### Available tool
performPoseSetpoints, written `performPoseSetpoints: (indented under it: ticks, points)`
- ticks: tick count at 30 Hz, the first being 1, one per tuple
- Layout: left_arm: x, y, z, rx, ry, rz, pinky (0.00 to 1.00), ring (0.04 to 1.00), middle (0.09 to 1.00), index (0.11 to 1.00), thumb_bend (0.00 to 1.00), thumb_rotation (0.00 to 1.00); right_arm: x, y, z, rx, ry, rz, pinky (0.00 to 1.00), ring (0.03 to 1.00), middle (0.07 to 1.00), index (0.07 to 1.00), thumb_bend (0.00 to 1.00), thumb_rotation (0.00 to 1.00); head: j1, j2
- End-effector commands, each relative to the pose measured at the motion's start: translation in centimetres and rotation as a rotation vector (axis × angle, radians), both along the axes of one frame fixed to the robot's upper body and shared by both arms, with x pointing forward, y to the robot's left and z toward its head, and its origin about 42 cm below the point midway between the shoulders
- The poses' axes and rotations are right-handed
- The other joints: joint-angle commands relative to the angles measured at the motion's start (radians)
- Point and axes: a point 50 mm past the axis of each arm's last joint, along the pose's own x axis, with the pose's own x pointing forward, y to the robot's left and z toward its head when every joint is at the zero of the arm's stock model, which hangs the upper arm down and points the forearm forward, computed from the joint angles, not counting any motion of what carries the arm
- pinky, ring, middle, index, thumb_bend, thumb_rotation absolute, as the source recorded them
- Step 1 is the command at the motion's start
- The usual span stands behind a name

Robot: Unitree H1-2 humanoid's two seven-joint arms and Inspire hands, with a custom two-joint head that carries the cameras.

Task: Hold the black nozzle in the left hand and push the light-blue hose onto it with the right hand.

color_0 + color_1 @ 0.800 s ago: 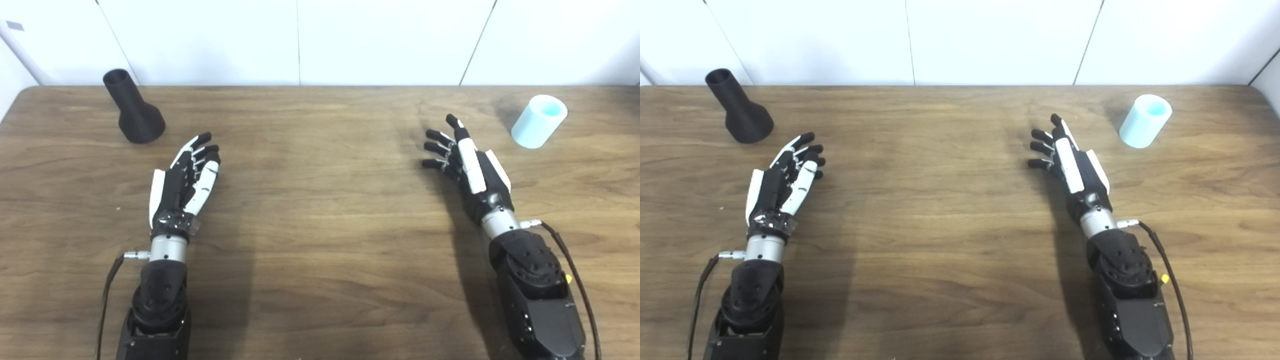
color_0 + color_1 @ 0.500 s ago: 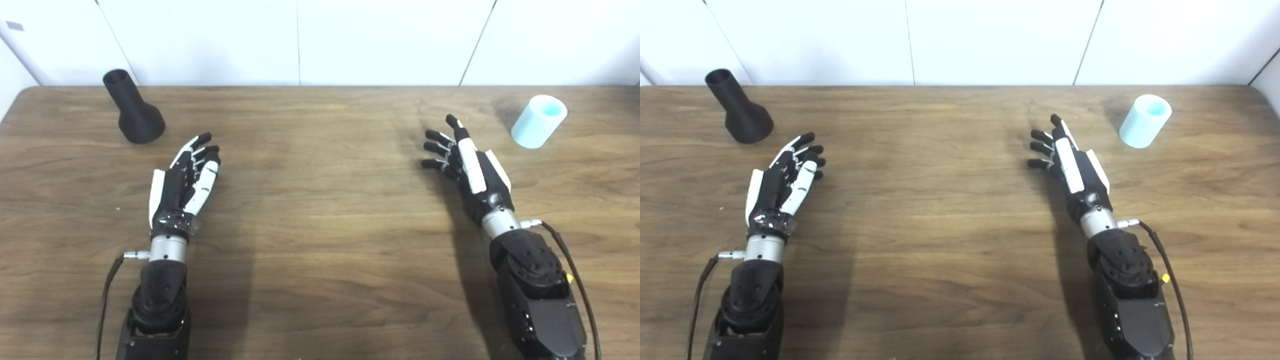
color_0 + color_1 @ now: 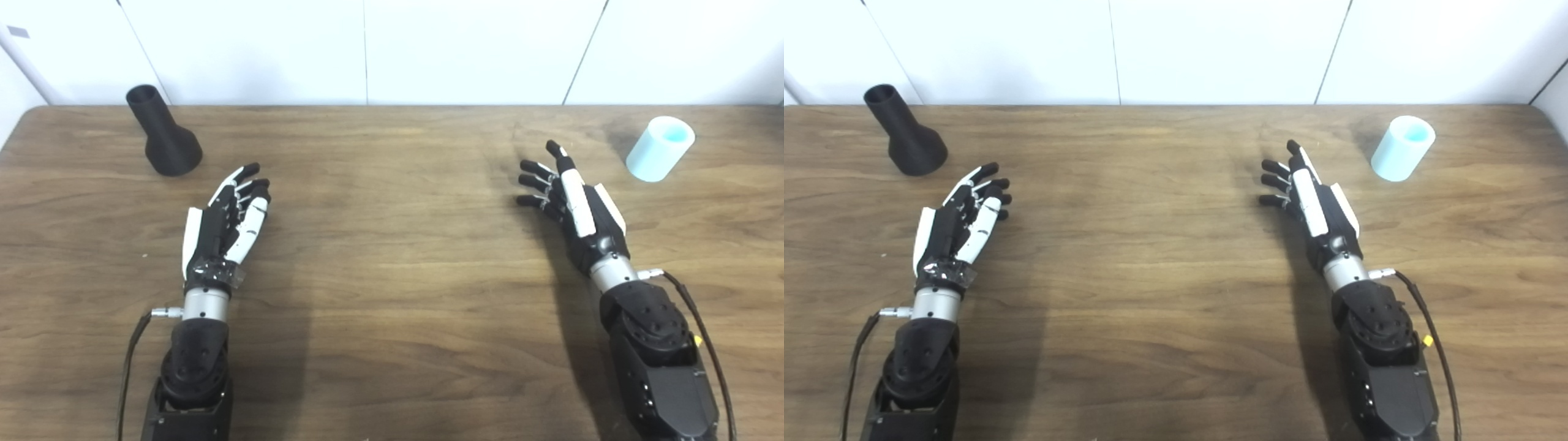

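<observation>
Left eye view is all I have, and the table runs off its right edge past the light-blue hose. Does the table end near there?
Observer: Yes. The right eye view shows the far right corner of the table. The light-blue hose stands upright inboard of that corner, with bare wood between them.
Operator: Anything beyond that corner?
Observer: A side wall meets the back wall there, just past the table's right end.
</observation>
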Motion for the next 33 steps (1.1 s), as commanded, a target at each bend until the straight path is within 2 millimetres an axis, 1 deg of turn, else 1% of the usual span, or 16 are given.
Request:
performPoseSetpoints:
  ticks: [1, 6, 11, 15, 19, 23, 24, 28, 33]
  points:
    - [0.3, -0.2, 1.1, 0.014, -0.042, -0.021, 0.67, 0.738, 0.791, 0.859, 0.24, 0.56, 0.2, 0.2, 0.6, -0.004, -0.014, 0.034, 0.74, 0.847, 0.859, 0.992, 0.44, 1.00, 0.001, 0.001]
    - [0.3, -0.3, 1.1, 0.017, -0.041, -0.019, 0.66, 0.733, 0.786, 0.858, 0.23, 0.55, 0.2, 0.2, 0.6, -0.011, -0.013, 0.032, 0.72, 0.833, 0.848, 0.988, 0.45, 1.00, 0.001, 0.002]
    - [0.3, -0.3, 1.1, 0.015, -0.043, -0.020, 0.66, 0.729, 0.782, 0.855, 0.24, 0.56, 0.3, 0.2, 0.5, -0.001, -0.014, 0.031, 0.72, 0.833, 0.850, 0.987, 0.45, 1.00, 0.004, -0.002]
    - [0.2, -0.3, 1.1, 0.014, -0.042, -0.019, 0.66, 0.726, 0.781, 0.859, 0.23, 0.56, 0.3, 0.2, 0.5, -0.002, -0.010, 0.031, 0.72, 0.834, 0.852, 0.987, 0.45, 1.00, 0.003, -0.002]
    - [0.1, -0.3, 1.0, 0.015, -0.044, -0.014, 0.66, 0.726, 0.778, 0.857, 0.23, 0.56, 0.2, 0.2, 0.5, -0.006, -0.015, 0.029, 0.72, 0.832, 0.851, 0.987, 0.45, 1.00, 0.012, -0.011]
    - [0.1, -0.5, 0.8, 0.016, -0.044, -0.016, 0.67, 0.728, 0.782, 0.863, 0.25, 0.56, 0.2, 0.1, 0.2, 0.001, -0.017, 0.028, 0.72, 0.830, 0.847, 0.986, 0.45, 1.00, 0.049, -0.034]
    - [0.1, -0.5, 0.8, 0.016, -0.044, -0.016, 0.66, 0.728, 0.782, 0.862, 0.26, 0.57, 0.2, 0.0, 0.1, 0.002, -0.018, 0.028, 0.72, 0.829, 0.847, 0.987, 0.44, 1.00, 0.049, -0.034]
    - [0.1, -1.1, 0.3, 0.008, -0.039, -0.002, 0.66, 0.728, 0.780, 0.851, 0.27, 0.57, 0.3, -0.4, -0.2, 0.001, -0.016, 0.022, 0.72, 0.831, 0.848, 0.983, 0.43, 1.00, 0.091, -0.064]
    - [0.3, -2.0, -0.2, -0.042, -0.021, 0.004, 0.69, 0.747, 0.781, 0.853, 0.27, 0.51, 0.3, -1.2, -0.7, 0.015, -0.003, 0.020, 0.73, 0.835, 0.852, 0.981, 0.45, 1.00, 0.152, -0.097]
